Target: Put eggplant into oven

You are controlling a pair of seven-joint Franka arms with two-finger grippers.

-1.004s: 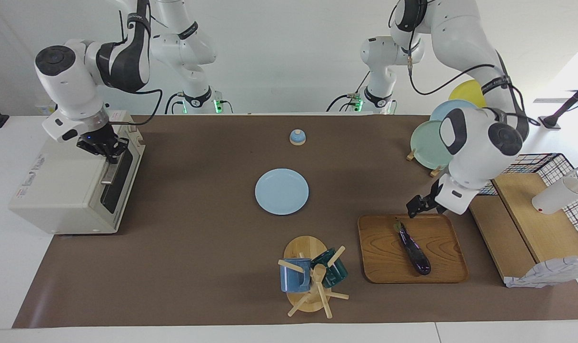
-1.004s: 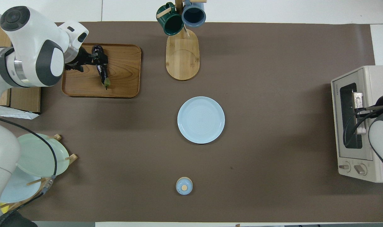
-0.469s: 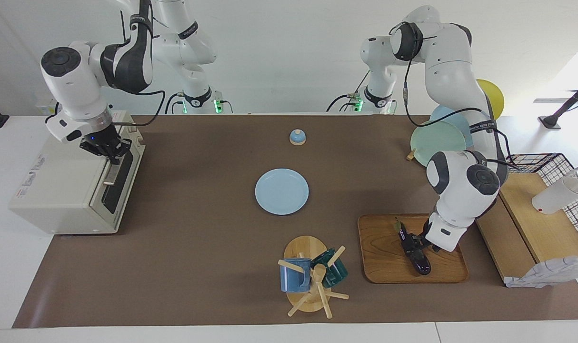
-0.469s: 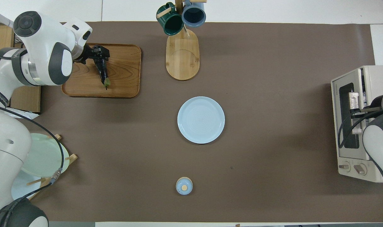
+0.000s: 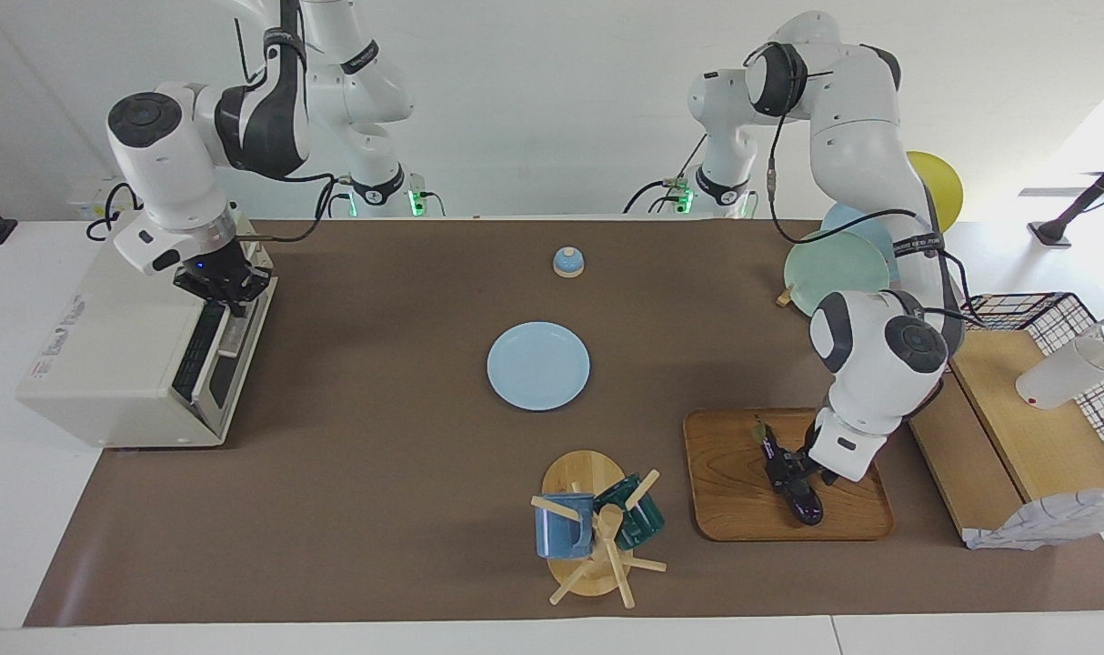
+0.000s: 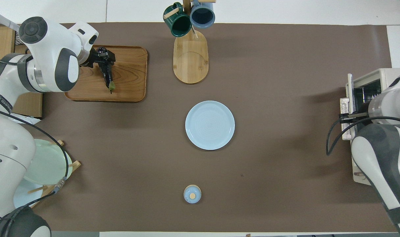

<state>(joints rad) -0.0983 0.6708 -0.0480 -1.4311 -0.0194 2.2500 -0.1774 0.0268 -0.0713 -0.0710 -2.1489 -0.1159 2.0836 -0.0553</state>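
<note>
The eggplant (image 5: 807,508) lies on a wooden tray (image 5: 734,491) toward the left arm's end of the table; in the overhead view its stem end (image 6: 110,82) points toward the robots. My left gripper (image 5: 791,466) is down on the eggplant's middle and closing on it; it also shows in the overhead view (image 6: 104,61). The cream-white oven (image 5: 106,364) stands at the right arm's end, its door (image 5: 229,373) tilted partly open. My right gripper (image 5: 232,298) is shut on the door's handle at the door's top edge.
A light blue plate (image 5: 538,366) lies mid-table. A mug rack (image 5: 597,528) with two mugs stands beside the tray. A small blue bell (image 5: 568,262) sits near the robots. A plate rack (image 5: 834,264) and wooden shelf (image 5: 1016,428) stand past the tray.
My left gripper came down onto the eggplant and stayed there. My right gripper pulled the oven door from shut to partly open.
</note>
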